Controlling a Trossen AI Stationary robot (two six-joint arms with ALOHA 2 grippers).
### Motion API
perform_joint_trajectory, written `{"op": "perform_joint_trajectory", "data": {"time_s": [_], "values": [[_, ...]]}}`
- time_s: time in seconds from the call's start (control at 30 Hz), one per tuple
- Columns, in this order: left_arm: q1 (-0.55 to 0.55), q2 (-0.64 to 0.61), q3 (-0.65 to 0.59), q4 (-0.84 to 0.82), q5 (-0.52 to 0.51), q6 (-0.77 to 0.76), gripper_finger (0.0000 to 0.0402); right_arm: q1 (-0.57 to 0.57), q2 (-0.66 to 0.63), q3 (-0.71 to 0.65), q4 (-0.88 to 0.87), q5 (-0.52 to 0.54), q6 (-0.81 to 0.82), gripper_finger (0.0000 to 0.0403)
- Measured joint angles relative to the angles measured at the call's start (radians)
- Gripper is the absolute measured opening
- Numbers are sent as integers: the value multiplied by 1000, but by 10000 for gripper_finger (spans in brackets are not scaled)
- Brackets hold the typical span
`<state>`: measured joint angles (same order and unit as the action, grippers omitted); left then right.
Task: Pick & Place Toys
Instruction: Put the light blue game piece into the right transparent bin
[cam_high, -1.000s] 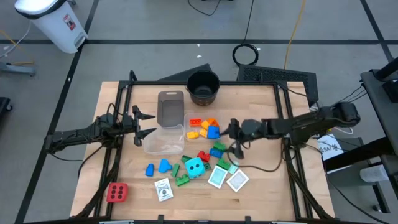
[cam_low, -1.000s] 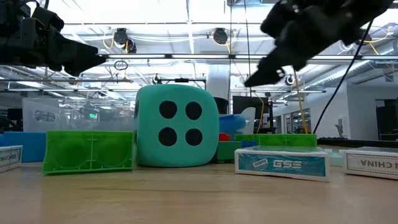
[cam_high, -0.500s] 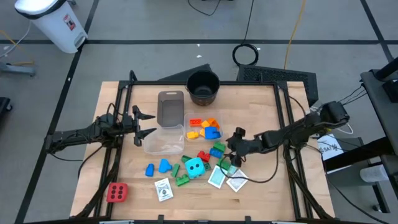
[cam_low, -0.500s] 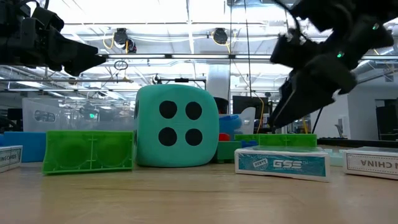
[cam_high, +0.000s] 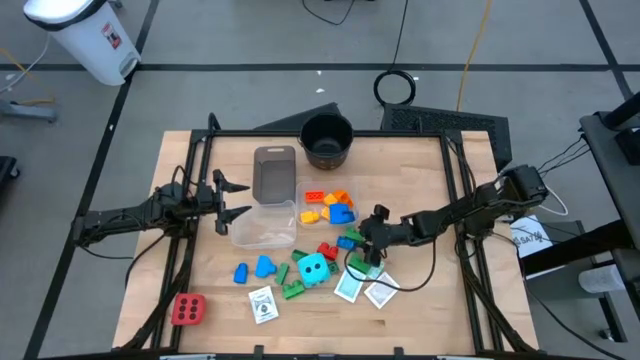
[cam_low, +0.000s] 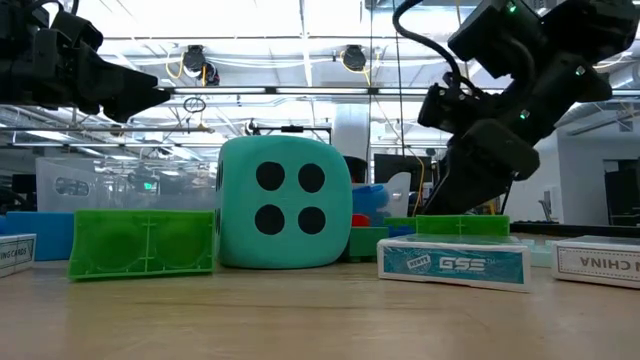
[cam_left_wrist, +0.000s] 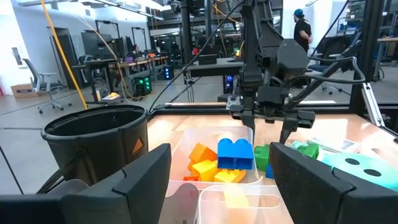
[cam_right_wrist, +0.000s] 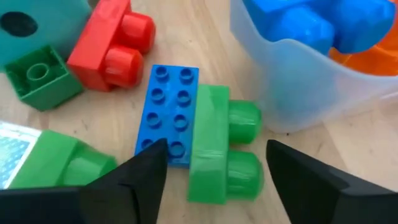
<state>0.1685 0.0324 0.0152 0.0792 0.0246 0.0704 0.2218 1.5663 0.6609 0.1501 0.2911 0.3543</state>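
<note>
My right gripper (cam_high: 360, 250) is open and low over the toys near the table's middle. In the right wrist view its fingers (cam_right_wrist: 217, 186) stand on either side of a green two-stud block (cam_right_wrist: 217, 149) that lies on its side against a flat blue block (cam_right_wrist: 168, 115). A red block (cam_right_wrist: 109, 40) and the cyan dotted cube (cam_high: 314, 268) lie beside them. The red dotted cube (cam_high: 188, 309) sits at the near left. White-bordered cards (cam_high: 350, 285) lie near the front. My left gripper (cam_high: 225, 200) is open and empty, hovering at the left.
A clear tub (cam_high: 298, 188) beside my right gripper holds blue, orange, yellow and red blocks. A second clear tub (cam_high: 265, 225), a grey bin (cam_high: 274, 172) and the black round pot (cam_high: 326, 140) stand behind. Blue blocks (cam_high: 255, 268) lie at the near left.
My right gripper has come almost straight down to low over the green and blue blocks. The toys have stayed where they were.
</note>
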Motion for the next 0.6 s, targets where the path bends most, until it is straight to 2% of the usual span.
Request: {"op": "perform_joint_trajectory", "data": {"time_s": [0.2,0.43,0.6], "values": [[0,0,0,0,0,0,274,0,-44,0,-33,-122,-70,190],[0,0,0,0,0,0,274,9,-153,-1,-116,-313,-80,165],[0,0,0,0,0,0,274,52,-206,-1,-229,-324,-94,158]]}}
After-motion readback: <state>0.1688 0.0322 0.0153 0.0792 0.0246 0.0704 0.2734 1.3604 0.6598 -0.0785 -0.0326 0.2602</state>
